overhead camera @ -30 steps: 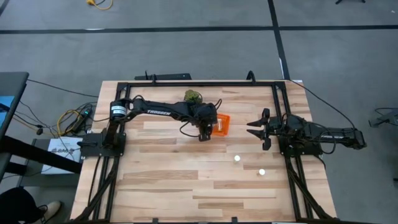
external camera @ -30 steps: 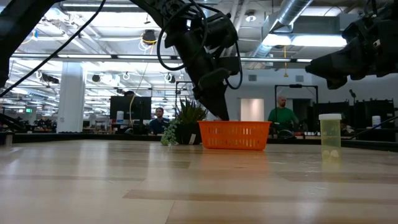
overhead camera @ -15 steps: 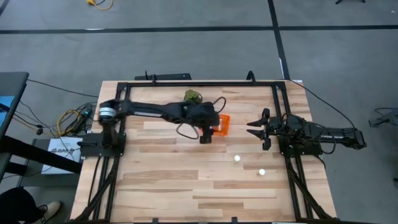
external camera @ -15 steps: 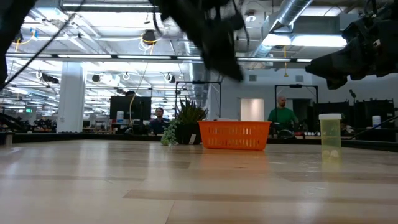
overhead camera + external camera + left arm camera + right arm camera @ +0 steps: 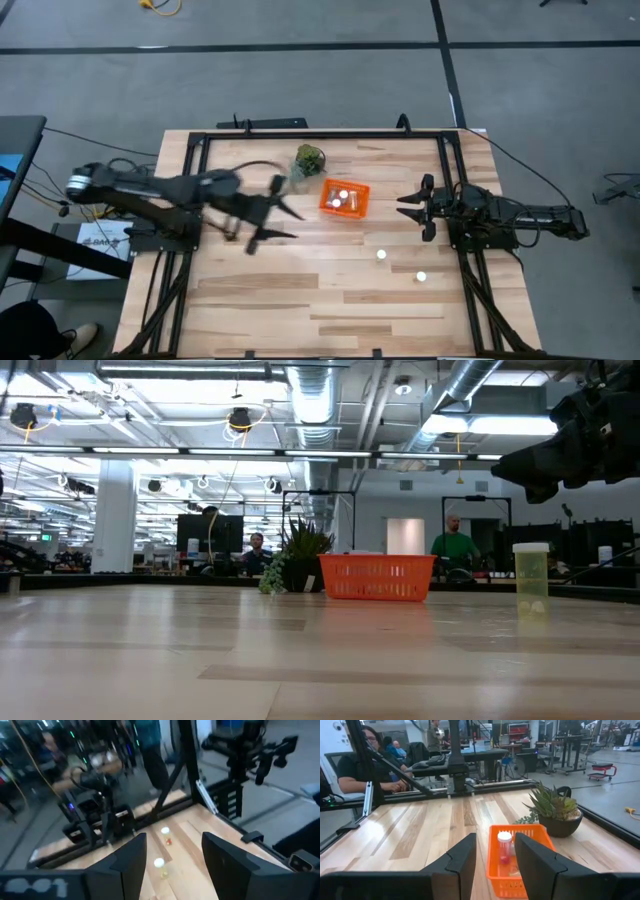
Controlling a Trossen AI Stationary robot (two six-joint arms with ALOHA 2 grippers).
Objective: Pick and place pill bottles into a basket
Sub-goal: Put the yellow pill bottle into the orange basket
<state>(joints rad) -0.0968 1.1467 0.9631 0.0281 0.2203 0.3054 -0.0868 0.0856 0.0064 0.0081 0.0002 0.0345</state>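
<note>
Several pill bottles [image 5: 341,197] already sat in the orange basket [image 5: 327,203], two more [image 5: 381,254] waited nearer the idle, spread right claw [image 5: 412,207], while the left claw [image 5: 287,215] hung spread and empty.

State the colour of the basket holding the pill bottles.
Bright orange; the basket shows best in the right wrist view.

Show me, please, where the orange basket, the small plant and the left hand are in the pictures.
basket [image 5: 327,204]: high view, on its near-left rim.
small plant [image 5: 309,159]: high view, middle of the leaves.
left hand [image 5: 287,222]: high view, midway between its open fingertips.
</note>
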